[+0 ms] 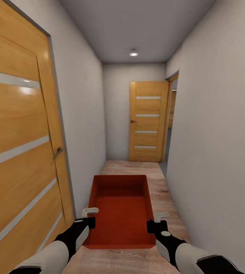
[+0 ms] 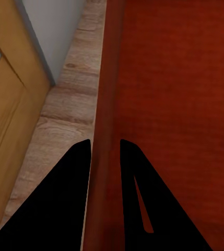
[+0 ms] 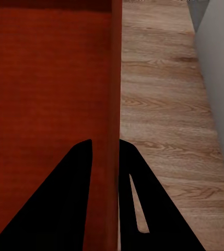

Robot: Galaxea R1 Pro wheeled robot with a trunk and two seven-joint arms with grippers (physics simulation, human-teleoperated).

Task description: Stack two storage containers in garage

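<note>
Storage container (image 1: pixel 123 213): orange-red, open, thin rigid walls, likely light. Left gripper (image 2: pixel 105 149) and right gripper (image 3: pixel 106 149) fingers clamp opposite side walls.

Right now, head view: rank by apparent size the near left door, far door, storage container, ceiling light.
1. near left door, though nearness to the camera inflates it
2. storage container, nearness inflates it too
3. far door, likely as big as the near door
4. ceiling light

floor (image 1: pixel 164 182): you see light wood planks down a narrow hallway | on it: nothing visibly resting | walls flank both sides
</note>
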